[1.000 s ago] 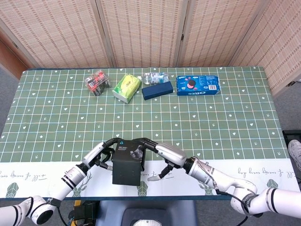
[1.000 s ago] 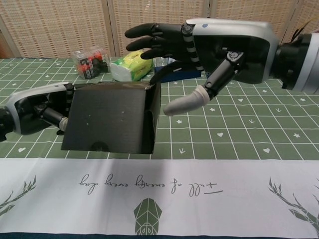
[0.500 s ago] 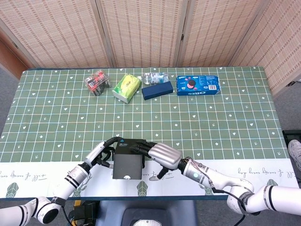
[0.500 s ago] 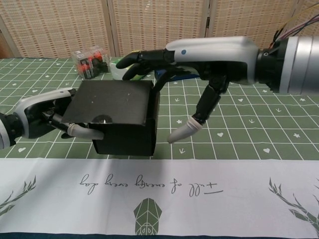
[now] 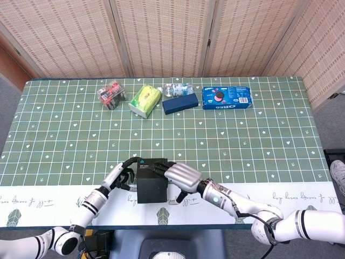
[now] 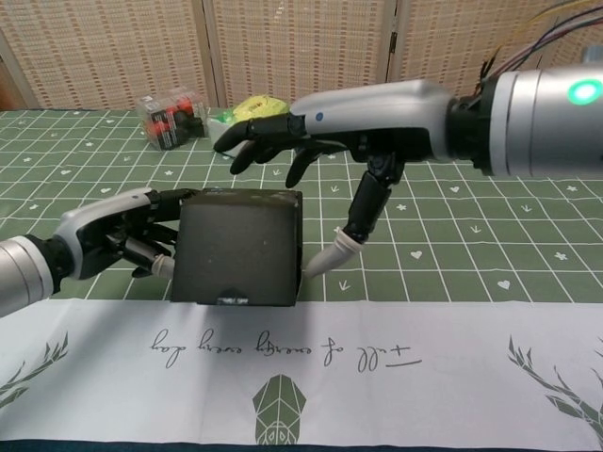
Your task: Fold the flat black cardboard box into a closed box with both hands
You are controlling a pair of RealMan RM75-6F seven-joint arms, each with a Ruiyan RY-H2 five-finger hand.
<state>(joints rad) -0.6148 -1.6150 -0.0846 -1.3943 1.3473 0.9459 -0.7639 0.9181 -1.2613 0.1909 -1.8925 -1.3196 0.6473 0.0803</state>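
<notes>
The black cardboard box [image 6: 240, 247] is held folded up above the table near the front edge, also seen in the head view as a black box [image 5: 152, 181]. My left hand [image 6: 118, 235] cups its left side, with fingers curled against the wall and the top corner. My right hand [image 6: 349, 132] is spread above the box top, its fingers apart and a little over the lid. Its thumb points down beside the box's right wall, the tip close to the lower edge. In the head view the left hand [image 5: 121, 177] and right hand [image 5: 180, 175] flank the box.
Along the far side lie a clear pack of small items [image 5: 111, 94], a yellow-green packet [image 5: 145, 100], a plastic bottle [image 5: 179, 88], a dark blue box [image 5: 180, 103] and an Oreo pack [image 5: 227, 97]. A white printed strip [image 6: 377, 367] runs along the tablecloth's front edge.
The box has come down from a tilted, lifted pose but is still held above the table. The right hand lowered over its top; the left hand stayed at its left side.
</notes>
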